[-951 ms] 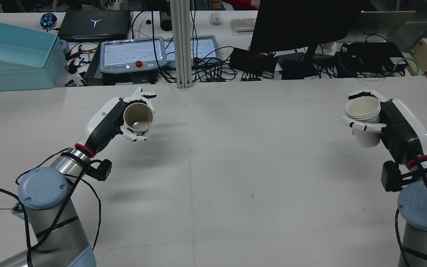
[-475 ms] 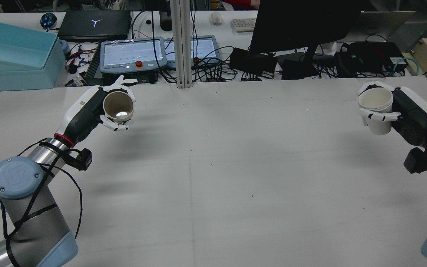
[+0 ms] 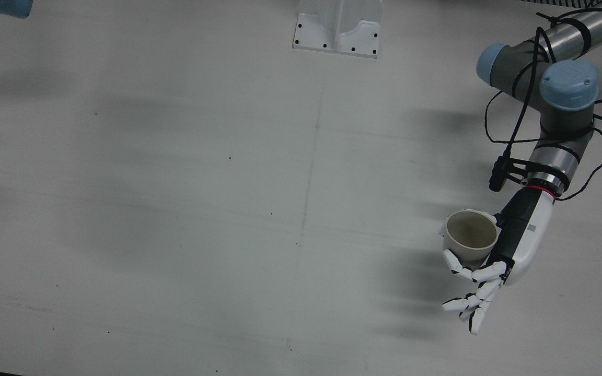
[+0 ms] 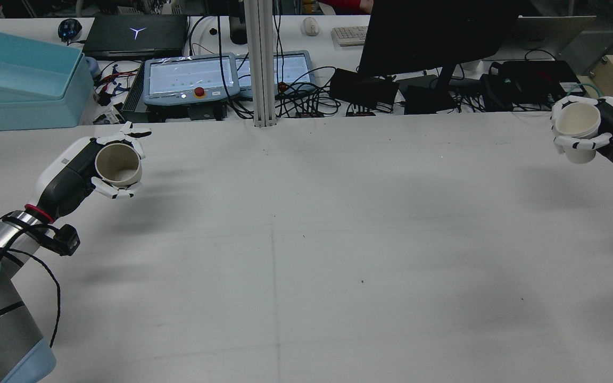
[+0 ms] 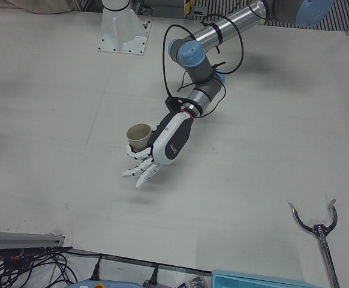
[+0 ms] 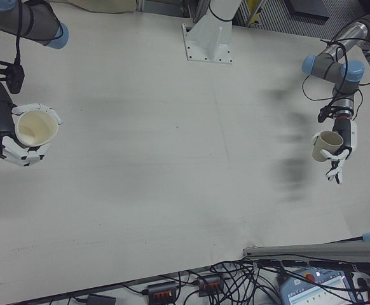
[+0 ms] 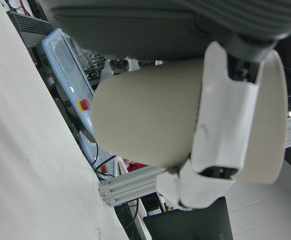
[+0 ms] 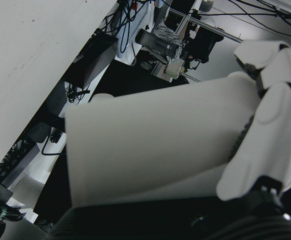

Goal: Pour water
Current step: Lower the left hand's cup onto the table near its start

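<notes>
My left hand [image 4: 80, 170] is shut on a tan paper cup [image 4: 118, 166], held above the table's left side, mouth tipped toward the rear camera. The front view shows this cup [image 3: 471, 236] in the left hand [image 3: 510, 250], with some fingers stretched past it. My right hand [image 4: 612, 135] is shut on a white paper cup [image 4: 577, 127] at the far right edge, near the back. The right-front view has the white cup [image 6: 34, 128] upright in the right hand [image 6: 4, 130]. Both hand views are filled by the held cups [image 7: 150, 125] [image 8: 150, 150].
Behind the table stand a teal bin [image 4: 19, 80], two teach pendants [image 4: 189, 80], an aluminium post [image 4: 261, 64], a dark monitor [image 4: 434, 32] and many cables. A grabber tool [image 5: 318, 231] lies near the back left corner. A white pedestal base [image 3: 337, 31] sits mid-table on the robot's side.
Both arms have swung outward, away from each other, carrying their cups. The left hand went left and slightly back; the right hand went right and back to the table's corner.
</notes>
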`<state>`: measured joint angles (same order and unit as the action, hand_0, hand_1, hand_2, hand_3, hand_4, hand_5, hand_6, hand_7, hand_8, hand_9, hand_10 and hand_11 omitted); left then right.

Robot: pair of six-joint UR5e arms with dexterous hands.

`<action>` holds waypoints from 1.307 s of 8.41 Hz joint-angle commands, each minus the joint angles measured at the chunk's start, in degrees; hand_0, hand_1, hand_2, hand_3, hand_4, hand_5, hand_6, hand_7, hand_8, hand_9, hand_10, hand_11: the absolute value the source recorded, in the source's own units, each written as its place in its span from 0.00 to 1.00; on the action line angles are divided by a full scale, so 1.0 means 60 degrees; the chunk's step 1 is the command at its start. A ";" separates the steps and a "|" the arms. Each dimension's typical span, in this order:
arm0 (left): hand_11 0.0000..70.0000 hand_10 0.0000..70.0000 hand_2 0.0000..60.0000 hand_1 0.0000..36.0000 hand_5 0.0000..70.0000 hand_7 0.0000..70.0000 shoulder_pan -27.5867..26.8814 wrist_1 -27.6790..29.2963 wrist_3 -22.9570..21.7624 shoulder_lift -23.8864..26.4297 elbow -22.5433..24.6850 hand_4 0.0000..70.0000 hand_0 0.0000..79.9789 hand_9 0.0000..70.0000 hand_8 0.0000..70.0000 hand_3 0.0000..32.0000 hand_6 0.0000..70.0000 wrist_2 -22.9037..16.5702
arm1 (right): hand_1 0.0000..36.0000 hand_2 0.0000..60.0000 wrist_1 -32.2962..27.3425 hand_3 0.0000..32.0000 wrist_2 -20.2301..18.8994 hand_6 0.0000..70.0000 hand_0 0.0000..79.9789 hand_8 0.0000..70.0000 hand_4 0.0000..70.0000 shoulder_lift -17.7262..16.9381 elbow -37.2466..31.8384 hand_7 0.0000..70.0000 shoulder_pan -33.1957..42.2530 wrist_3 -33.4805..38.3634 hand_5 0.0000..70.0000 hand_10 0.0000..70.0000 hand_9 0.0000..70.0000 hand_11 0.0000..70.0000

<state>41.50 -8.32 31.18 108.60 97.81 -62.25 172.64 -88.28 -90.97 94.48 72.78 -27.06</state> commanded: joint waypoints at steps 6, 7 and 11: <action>0.18 0.10 1.00 1.00 1.00 0.33 0.0569 0.3174 -0.0538 -0.1899 -0.3146 1.00 0.93 0.08 0.05 0.00 0.27 -0.0420 | 0.51 0.92 -0.4031 0.00 0.0798 0.83 0.64 0.81 0.76 0.0279 -0.4395 0.96 0.0058 -0.0016 0.75 0.81 1.00 1.00; 0.19 0.11 1.00 1.00 1.00 0.35 0.0584 0.3174 -0.0742 -0.2262 -0.3148 1.00 0.97 0.09 0.06 0.00 0.28 -0.0421 | 0.52 0.91 -0.4046 0.00 0.0798 0.82 0.64 0.80 0.75 0.0279 -0.4366 0.95 0.0058 -0.0016 0.75 0.80 1.00 1.00; 0.09 0.04 0.22 0.72 1.00 0.30 0.0511 0.3130 -0.1213 -0.2427 -0.3045 0.76 0.83 0.04 0.05 0.00 0.23 -0.0435 | 0.55 0.86 -0.4031 0.00 0.0783 0.80 0.66 0.77 0.74 0.0264 -0.4380 0.95 0.0101 0.0013 0.75 0.77 0.98 1.00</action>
<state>44.98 10.56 24.18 94.32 79.57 -64.76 148.44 -83.57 -89.32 68.21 73.22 -27.03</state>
